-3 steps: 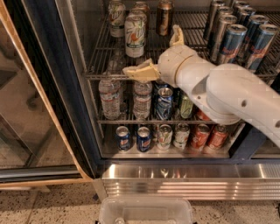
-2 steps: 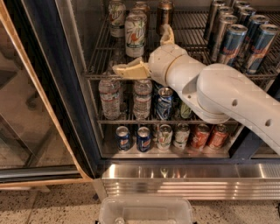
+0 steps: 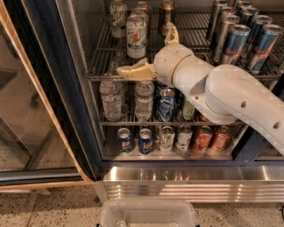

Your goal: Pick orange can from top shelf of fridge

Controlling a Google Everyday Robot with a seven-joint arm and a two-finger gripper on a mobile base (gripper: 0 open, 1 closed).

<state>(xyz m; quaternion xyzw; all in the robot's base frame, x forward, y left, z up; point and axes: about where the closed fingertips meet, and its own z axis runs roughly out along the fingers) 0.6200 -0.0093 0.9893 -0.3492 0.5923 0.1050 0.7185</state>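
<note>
My jaws are spread wide apart: my gripper [image 3: 146,48] sits centre frame, just over the front rail of the top shelf [image 3: 100,55]. Further back, upper centre, stands the orange can [image 3: 165,11], its base hidden behind my upper finger [image 3: 172,34].

The tool [image 3: 146,49], over the top shelf [image 3: 103,57], hides the orange can's [image 3: 166,12] lower part.

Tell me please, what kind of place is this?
Probably a shop or break room: a glass-door display fridge stocked with canned drinks and water bottles, on a speckled floor. The gripper hangs open before the top shelf, near the orange can.
</note>
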